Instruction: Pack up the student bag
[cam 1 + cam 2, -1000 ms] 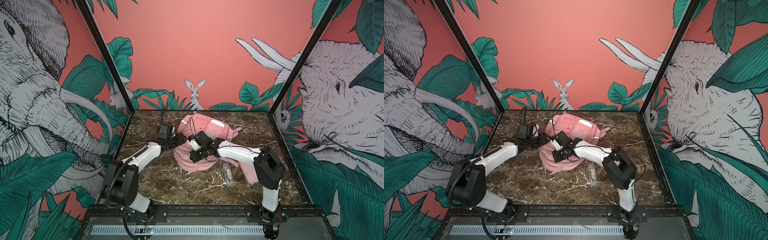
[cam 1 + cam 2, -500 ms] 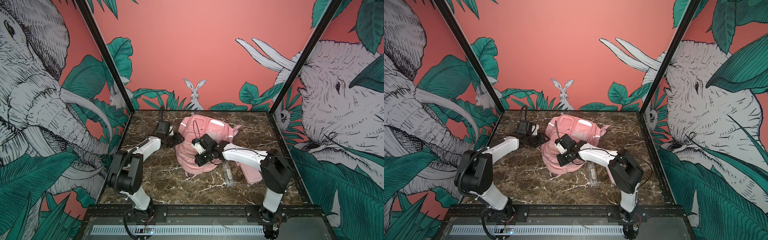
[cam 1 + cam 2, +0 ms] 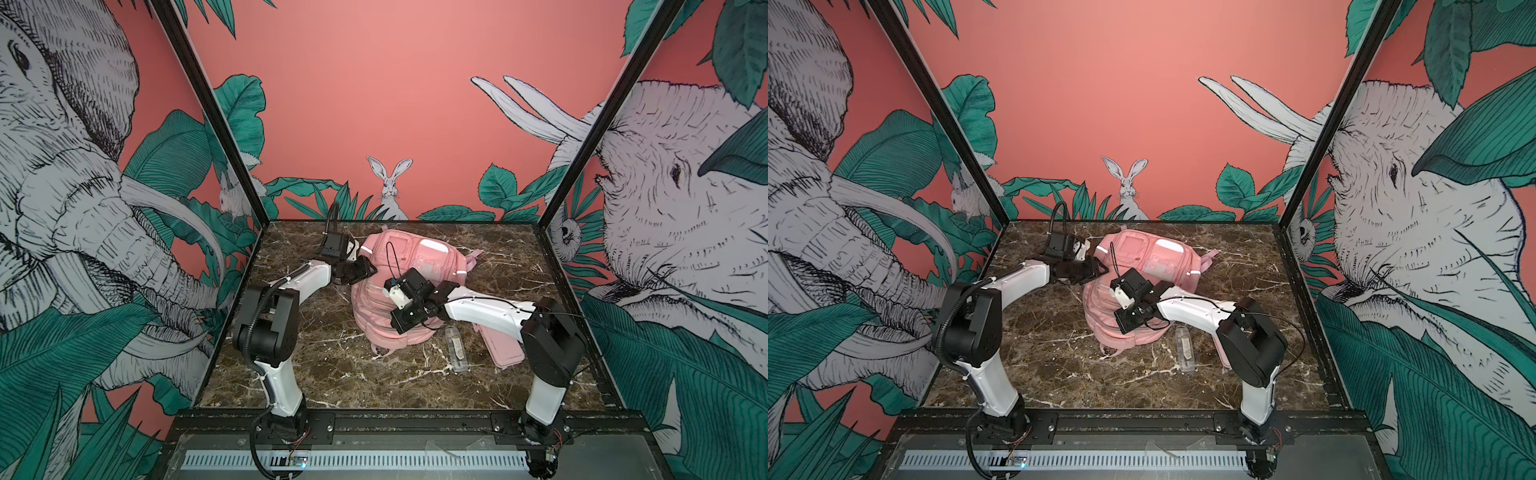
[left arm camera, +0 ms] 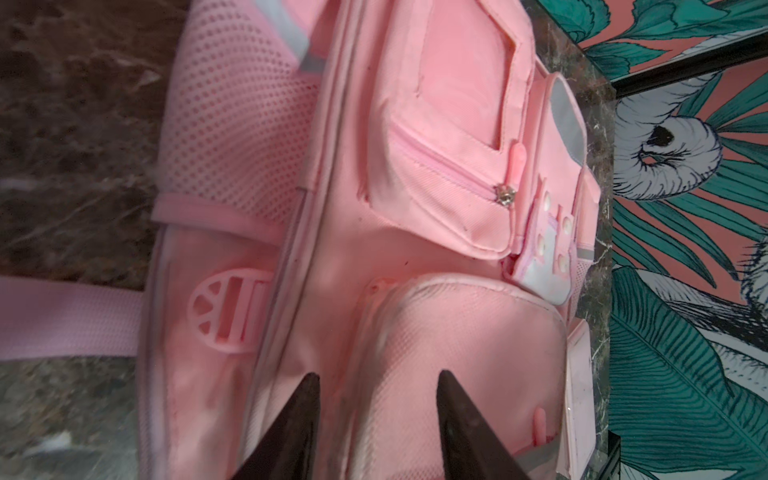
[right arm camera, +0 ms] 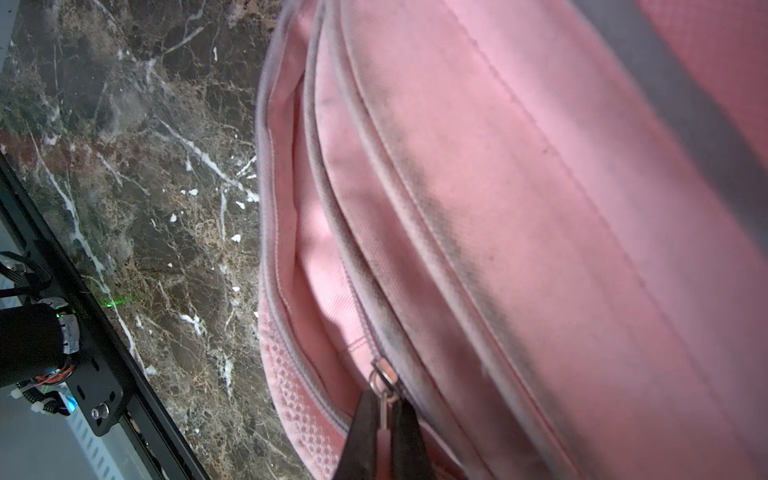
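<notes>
**Student bag** [image 3: 368, 307]: pink, lying flat on the marble worktop [image 3: 332, 374], under both hands.

**Right hand** [image 5: 384, 419]: fingers together, clamped on the metal zip pull [image 5: 383, 380] of the bag's main zip. Over the last second it has drawn the pull toward its own base. The track behind the pull lies parted, with lining showing.

**Left hand** [image 4: 376, 395]: fingers apart but narrower than a second ago. The tips sit either side of a pocket edge at the bag's far corner. No firm grip is evident yet.

**Reading:** the opening is under way, and the left hand is probably bracing the bag against the pull. The mouth is likely still too short to load.

**Outstanding:** pencil case [image 3: 500, 351] and clear container [image 3: 455, 347], both on the worktop just beside the right hand's forearm, unpacked.
</notes>
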You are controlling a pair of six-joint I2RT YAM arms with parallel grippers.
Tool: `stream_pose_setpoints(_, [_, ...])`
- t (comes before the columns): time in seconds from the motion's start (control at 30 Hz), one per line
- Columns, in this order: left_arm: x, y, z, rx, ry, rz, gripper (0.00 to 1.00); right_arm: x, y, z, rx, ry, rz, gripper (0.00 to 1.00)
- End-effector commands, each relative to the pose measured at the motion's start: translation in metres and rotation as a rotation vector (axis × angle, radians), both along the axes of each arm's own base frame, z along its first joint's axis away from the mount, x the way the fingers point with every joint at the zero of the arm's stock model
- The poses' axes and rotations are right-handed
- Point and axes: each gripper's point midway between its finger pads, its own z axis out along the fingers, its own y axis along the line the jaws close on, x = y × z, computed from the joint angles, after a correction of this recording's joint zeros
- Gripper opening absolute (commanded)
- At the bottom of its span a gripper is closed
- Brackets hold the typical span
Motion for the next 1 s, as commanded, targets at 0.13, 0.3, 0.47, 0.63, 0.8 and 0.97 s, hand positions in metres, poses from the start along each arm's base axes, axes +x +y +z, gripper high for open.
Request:
stream_pose_setpoints(0.13, [-0.005, -0.017, -0.017, 0.014, 0.045, -0.071, 0.39, -0.002, -0.004, 0.01, 0.014, -0.012, 0.003, 0.0])
stream_pose_setpoints(0.3, [-0.004, -0.017, -0.019, 0.008, 0.051, -0.067, 0.22, -0.003, -0.005, 0.011, 0.018, -0.02, 0.004, 0.0])
stream_pose_setpoints(0.47, [-0.004, -0.006, -0.018, 0.0, 0.05, -0.021, 0.0, -0.003, -0.006, 0.011, 0.017, -0.021, 0.002, 0.0])
stream_pose_setpoints(0.63, [-0.005, 0.027, -0.016, -0.018, 0.046, 0.1, 0.0, -0.002, -0.007, 0.01, 0.015, -0.023, -0.001, 0.0])
stream_pose_setpoints(0.8, [-0.015, 0.065, -0.02, -0.04, 0.054, 0.272, 0.0, 0.0, -0.005, 0.009, 0.014, -0.023, 0.0, 0.0])
stream_pose_setpoints(0.97, [-0.032, 0.079, -0.024, -0.094, 0.052, 0.406, 0.0, 0.003, -0.003, 0.009, 0.014, -0.022, -0.002, 0.0])
